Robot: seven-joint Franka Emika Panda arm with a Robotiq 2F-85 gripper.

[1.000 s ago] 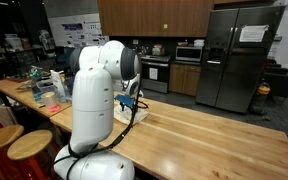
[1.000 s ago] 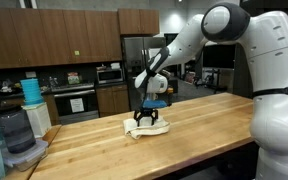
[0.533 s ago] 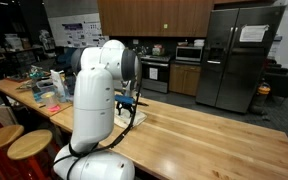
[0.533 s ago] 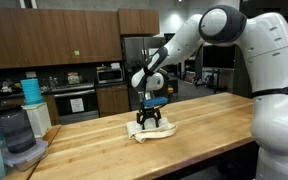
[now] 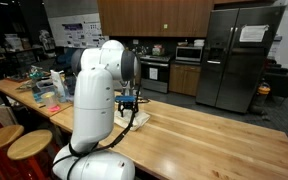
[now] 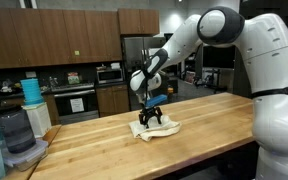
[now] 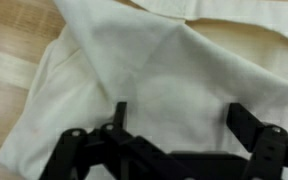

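Kitchen lab, long wooden table (image 6: 214, 125). Hand (image 6: 154, 120) is hanging wide open just above a crumpled cream cloth (image 7: 154, 75) lying mid-table, gripping nothing. Risk: fingers pinching only the top fold, or dragging the cloth along the wood.

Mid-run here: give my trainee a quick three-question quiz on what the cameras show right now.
1. True or false: the tool is open.
2. What lies under the tool: (a) a cream cloth, (b) a plate, (c) a sponge?
3. What surface does the cloth rest on?

Key: 1. True; the fingers stand wide apart over the cloth. 2. (a). 3. The wooden countertop, seen in both exterior views.
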